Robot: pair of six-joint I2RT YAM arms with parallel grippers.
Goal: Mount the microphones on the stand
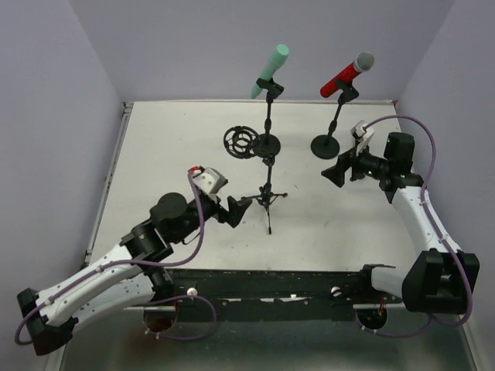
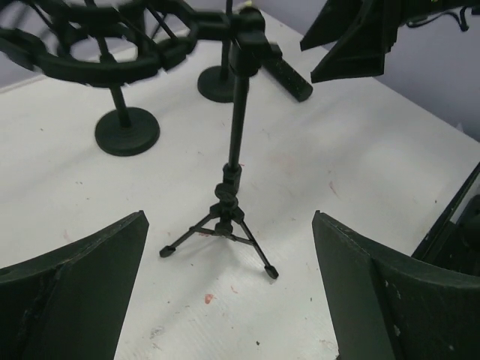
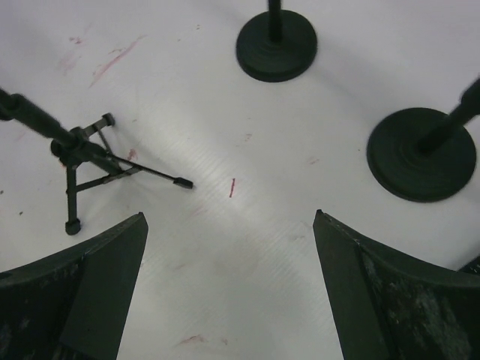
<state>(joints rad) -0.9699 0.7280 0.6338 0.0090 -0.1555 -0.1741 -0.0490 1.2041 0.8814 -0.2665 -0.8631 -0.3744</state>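
The mint-green microphone sits in the clip of a round-base stand at the back. The red microphone, with a silver mesh head, sits in the clip of a second round-base stand. A black tripod stand carries an empty shock-mount ring; it also shows in the left wrist view. The black microphone is not clearly in view. My left gripper is open and empty, well above the table just left of the tripod. My right gripper is open and empty, right of the tripod.
Where the black microphone is can't be made out. Both round bases and the tripod's feet stand ahead of my right gripper. Grey walls close in the white table.
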